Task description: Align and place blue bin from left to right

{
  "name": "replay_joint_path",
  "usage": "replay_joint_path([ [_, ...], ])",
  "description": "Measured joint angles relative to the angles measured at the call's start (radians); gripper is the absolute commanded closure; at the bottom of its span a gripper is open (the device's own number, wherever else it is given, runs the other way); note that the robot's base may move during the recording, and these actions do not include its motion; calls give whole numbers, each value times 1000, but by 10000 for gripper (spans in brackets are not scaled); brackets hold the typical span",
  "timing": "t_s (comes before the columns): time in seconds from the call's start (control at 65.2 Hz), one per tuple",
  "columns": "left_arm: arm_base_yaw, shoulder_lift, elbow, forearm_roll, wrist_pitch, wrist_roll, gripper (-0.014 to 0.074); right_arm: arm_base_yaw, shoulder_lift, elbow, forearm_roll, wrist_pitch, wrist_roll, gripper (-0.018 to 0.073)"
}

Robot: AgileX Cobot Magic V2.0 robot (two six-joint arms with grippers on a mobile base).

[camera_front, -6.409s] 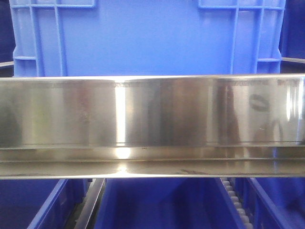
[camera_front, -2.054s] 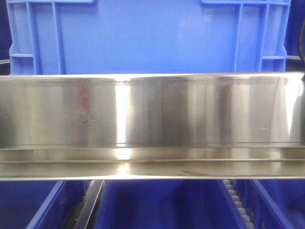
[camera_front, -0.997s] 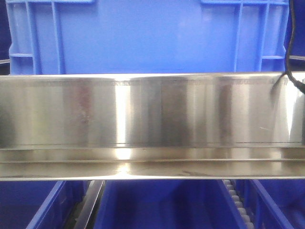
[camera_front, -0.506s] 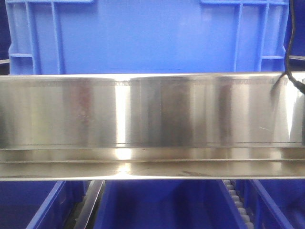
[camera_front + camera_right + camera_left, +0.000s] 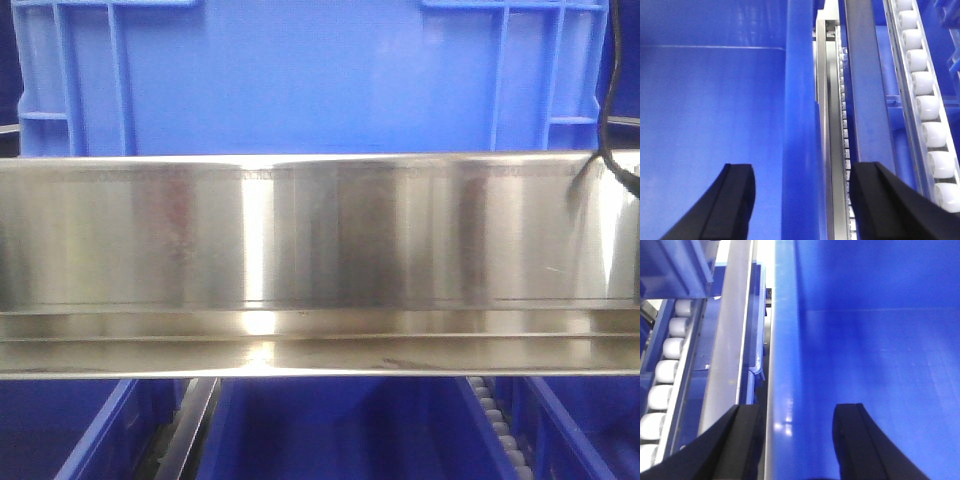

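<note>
A polished steel shelf rail (image 5: 320, 240) spans the front, white roller tracks (image 5: 925, 100) alongside.

Much of the blue bin (image 5: 310, 80) goes unseen.
A steel rail (image 5: 320, 250) in front of the bin hides its lower wall and base, and the top edge crops its rim. Below the bin, darker blue trays (image 5: 330, 430) are cut by the bottom edge; a black cable (image 5: 610, 60) by the bin's right end runs out of frame. In the wrist views the left gripper (image 5: 797, 410) and right gripper (image 5: 804, 167), astride the bin's walls, show only blurred black fingers.
</note>
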Motion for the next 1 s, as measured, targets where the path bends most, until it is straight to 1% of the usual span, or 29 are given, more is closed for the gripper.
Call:
replay_joint_path([
  [0.123, 11, 0, 0, -1, 26, 0, 351, -7, 0, 0, 7, 1, 0, 252],
  [0.322, 11, 2, 0, -5, 48, -2, 351, -7, 0, 0, 11, 5, 0, 252],
  [0.567, 11, 2, 0, -28, 68, -2, 351, -7, 0, 0, 15, 13, 0, 252],
  [0.782, 11, 2, 0, -64, 68, -2, 351, -7, 0, 0, 36, 13, 0, 252],
  [0.997, 11, 16, -1, -68, 89, -2, 351, -7, 2, 0, 42, 13, 0, 252],
])
